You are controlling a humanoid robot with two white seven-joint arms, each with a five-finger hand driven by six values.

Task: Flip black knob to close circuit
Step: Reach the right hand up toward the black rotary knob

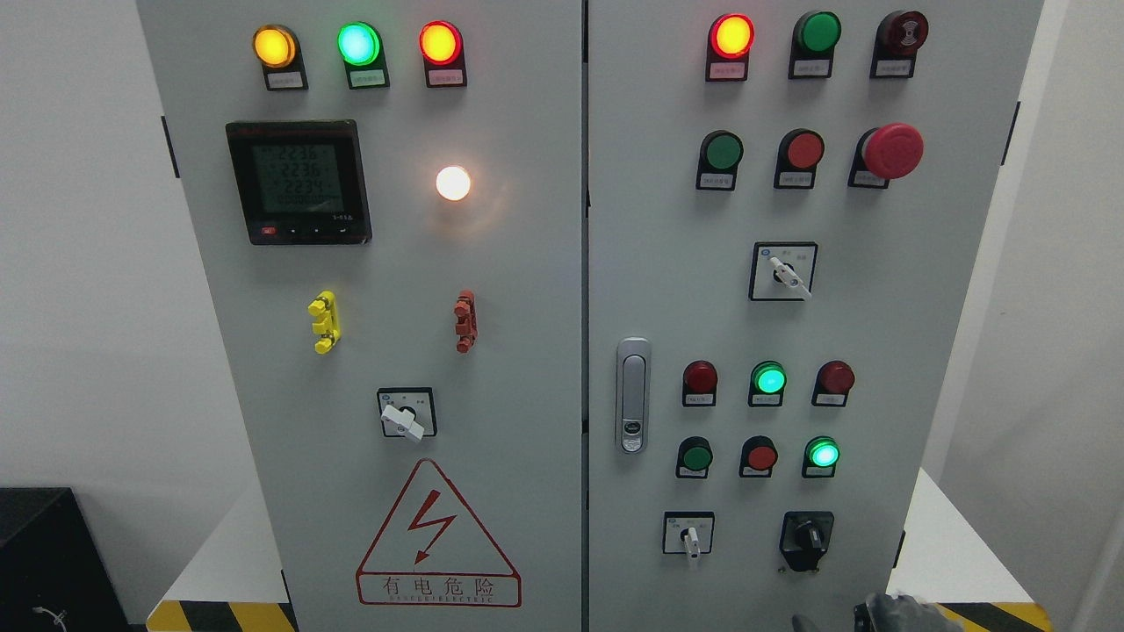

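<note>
The black knob (807,535) sits low on the right door of the grey cabinet (667,263), on a black square plate, with its handle pointing roughly down. Only the top of my right hand (887,612) shows at the bottom edge, below and slightly right of the knob and apart from it. Most of that hand is cut off by the frame. My left hand is out of the picture.
White-handled selector switches (690,535) (784,274) (405,418), lit and unlit pilot lamps, push buttons and a red mushroom stop button (891,151) crowd the doors. A chrome door latch (632,395) sits left of the lower buttons. A black box (44,553) stands at lower left.
</note>
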